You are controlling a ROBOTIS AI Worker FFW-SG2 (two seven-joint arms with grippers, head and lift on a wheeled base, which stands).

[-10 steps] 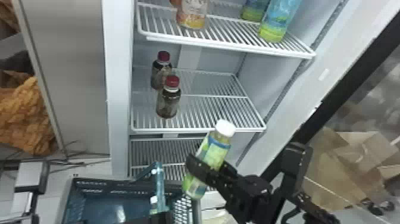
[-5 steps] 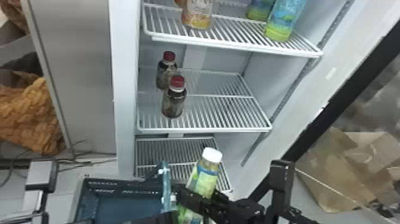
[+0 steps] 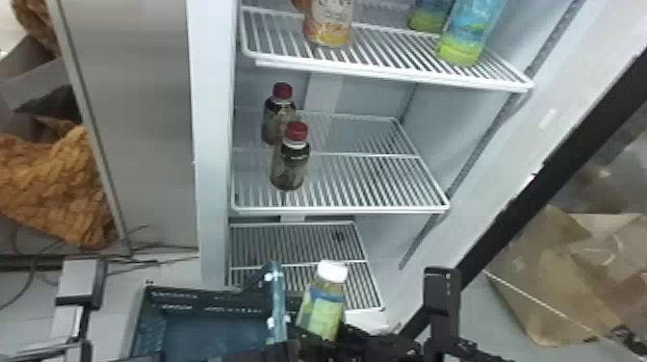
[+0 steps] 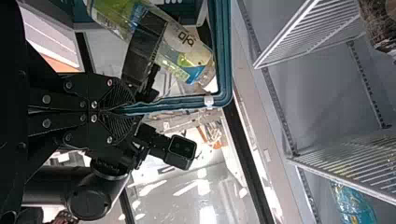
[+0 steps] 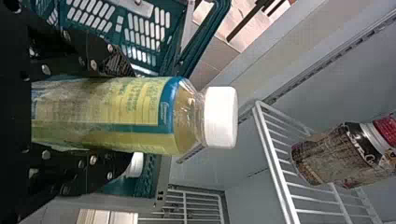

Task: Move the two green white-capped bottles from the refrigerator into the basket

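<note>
In front of the refrigerator [image 3: 214,144]: basket [image 3: 202,301], a white cap [image 5: 136,164] inside; left gripper [image 3: 285,350] closed on its rim. Rightward, just beside the rim, green white-capped bottle [image 3: 323,308], cap up, held in right gripper [image 3: 325,336].

A smooth grey panel [image 3: 139,120] stands at 10 o'clock in the head view; a textured orange-brown material [image 3: 53,187] lies beside it at 9 o'clock. Thin dark cables [image 3: 144,261] cross the pale floor [image 3: 130,274] at 8 o'clock. A black diagonal bar [image 3: 544,180] runs through 3 o'clock, with crumpled brown sheeting [image 3: 553,289] at 4 o'clock. In the left wrist view, white glare marks a glossy grey surface [image 4: 177,200].
</note>
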